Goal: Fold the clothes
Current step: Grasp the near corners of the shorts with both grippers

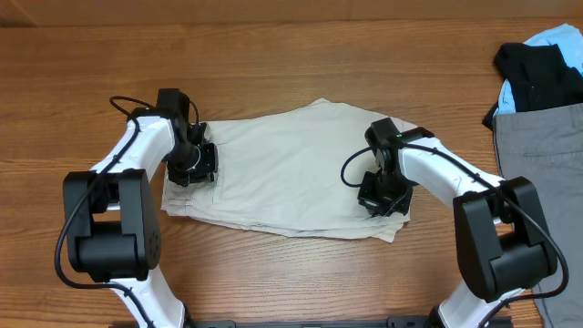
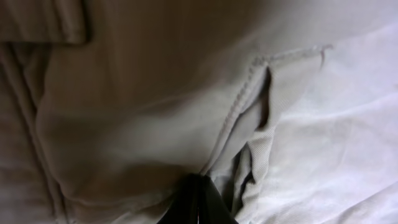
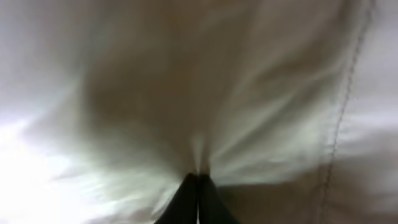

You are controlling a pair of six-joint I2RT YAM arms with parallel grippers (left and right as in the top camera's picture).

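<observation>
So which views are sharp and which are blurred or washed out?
Overhead: sharp and evenly lit, cream trousers clear. Left wrist: dim but in focus, stitching readable. Right wrist: soft and blurred, glare washing out the lower left.

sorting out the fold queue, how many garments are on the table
4: beige clothes at the centre; grey trousers at the right edge; a black garment and a light blue garment in the far right corner. More may be hidden off frame.

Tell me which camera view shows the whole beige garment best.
The overhead view: the beige garment lies spread out, nearly all its outline visible. The left wrist view shows only a seam and a fold up close; the right wrist view shows only blurred cloth bunched at the right claw.
</observation>
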